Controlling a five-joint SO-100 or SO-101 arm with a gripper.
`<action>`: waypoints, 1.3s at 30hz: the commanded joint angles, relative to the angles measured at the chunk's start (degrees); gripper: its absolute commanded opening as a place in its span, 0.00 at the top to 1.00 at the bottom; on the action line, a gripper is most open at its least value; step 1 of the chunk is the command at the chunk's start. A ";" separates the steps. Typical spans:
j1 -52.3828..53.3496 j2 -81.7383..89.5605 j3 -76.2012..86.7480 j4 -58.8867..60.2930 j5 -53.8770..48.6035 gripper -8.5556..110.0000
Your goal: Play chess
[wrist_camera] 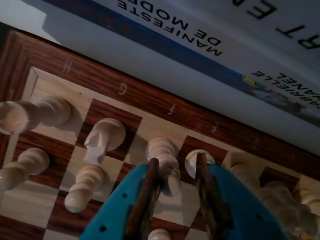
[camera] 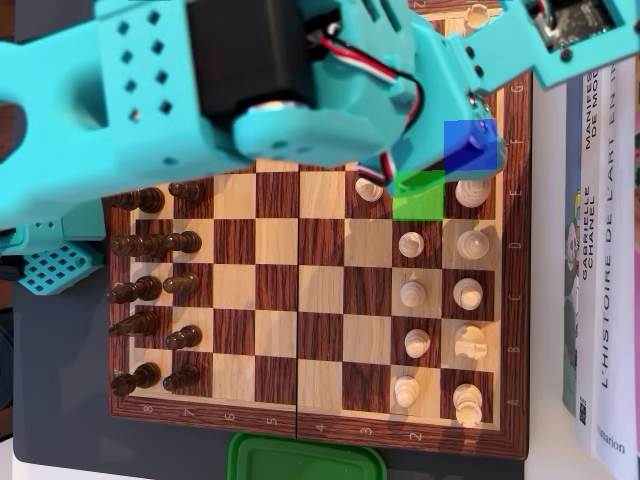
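Observation:
In the wrist view my teal gripper (wrist_camera: 177,159) with brown finger pads (wrist_camera: 150,185) hangs over the white side of the wooden chessboard (wrist_camera: 150,90). Its jaws stand apart. A tall white piece (wrist_camera: 162,149) sits against the left pad, its head between the jaws. A round-headed white piece (wrist_camera: 192,162) sits just inside the right pad. A white knight (wrist_camera: 102,137) stands further left. In the overhead view the teal arm (camera: 200,90) covers the top of the board (camera: 320,300) and hides the jaws. One white pawn (camera: 369,188) stands forward of its row.
Black pieces (camera: 150,290) fill the left two columns and white pieces (camera: 465,290) the right two. A green patch (camera: 418,195) and a blue patch (camera: 470,148) mark two squares. Books (camera: 600,280) lie along the right edge; they also show in the wrist view (wrist_camera: 200,45). A green container (camera: 305,460) sits below the board.

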 commanded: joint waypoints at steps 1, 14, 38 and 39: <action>0.62 0.79 -2.64 0.35 -0.26 0.83; 0.70 0.79 -2.55 3.60 -0.26 0.83; 0.53 0.18 -2.72 1.93 0.00 0.83; 0.53 0.18 -2.64 1.76 0.00 0.83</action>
